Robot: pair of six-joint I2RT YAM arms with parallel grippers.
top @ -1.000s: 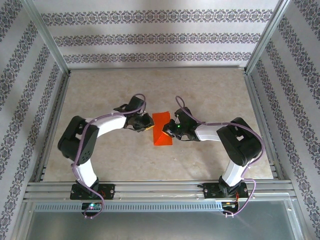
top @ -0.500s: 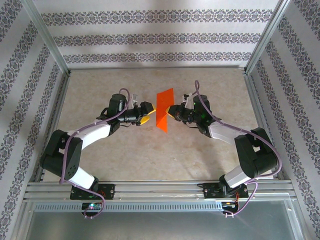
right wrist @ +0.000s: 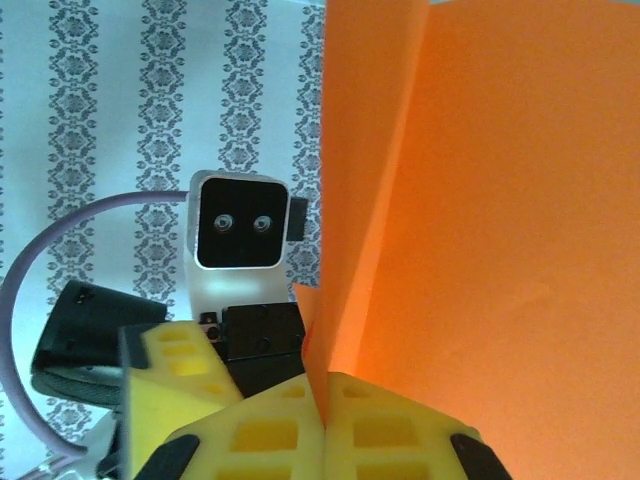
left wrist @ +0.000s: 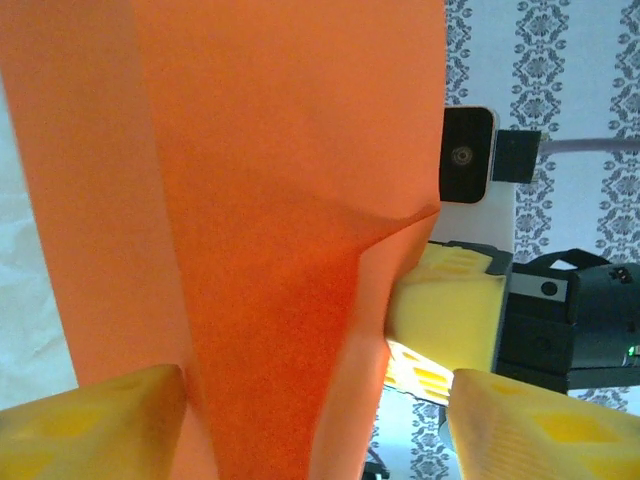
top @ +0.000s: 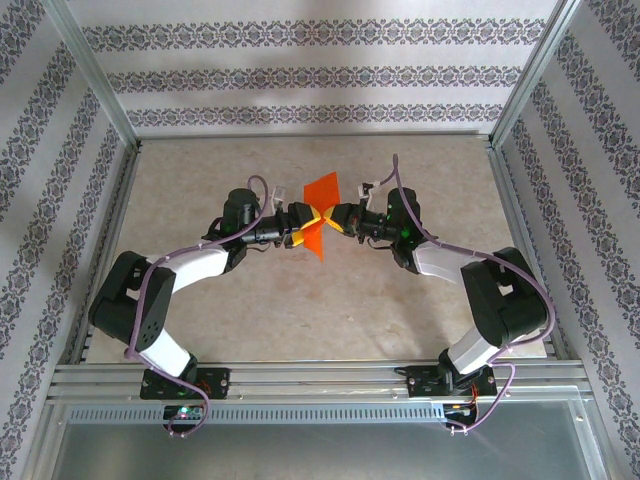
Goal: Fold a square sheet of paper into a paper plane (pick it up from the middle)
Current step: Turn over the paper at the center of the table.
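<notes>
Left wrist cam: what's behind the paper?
Right of the paper, one yellow pad of the right gripper and its wrist camera show, against wallpaper. The paper covers where its jaws pinch and the other pad.

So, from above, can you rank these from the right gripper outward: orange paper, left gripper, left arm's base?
1. Orange paper: pinched in the right gripper, touching it.
2. Left gripper: just across the paper, on its left.
3. Left arm's base: near edge, bottom left.
</notes>
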